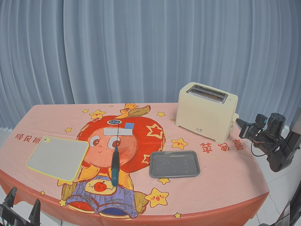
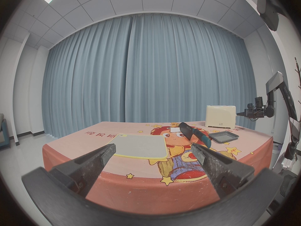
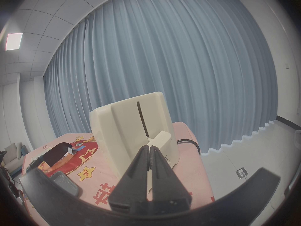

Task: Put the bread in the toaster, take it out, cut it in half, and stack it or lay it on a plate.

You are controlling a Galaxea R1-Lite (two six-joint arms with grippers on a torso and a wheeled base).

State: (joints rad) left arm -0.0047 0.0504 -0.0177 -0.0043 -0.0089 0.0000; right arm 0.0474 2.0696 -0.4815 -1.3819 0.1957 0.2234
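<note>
Left gripper (image 1: 22, 204), cut off at lower left, is gaping empty; right gripper (image 3: 150, 148), fingers pressed together, is sitting at the cream toaster's (image 1: 205, 112) lever (image 3: 160, 138); slot contents unclear.

Your right fingers (image 3: 139, 168) are pressed together with no gap, their tips right at the lever (image 3: 161, 139) of the toaster (image 3: 125, 126), which sits low in its slot just beyond them. You can't tell whether they touch it. A grey tray (image 3: 64, 182) lies on the table (image 3: 94, 170), off to one side of the fingers.
</note>
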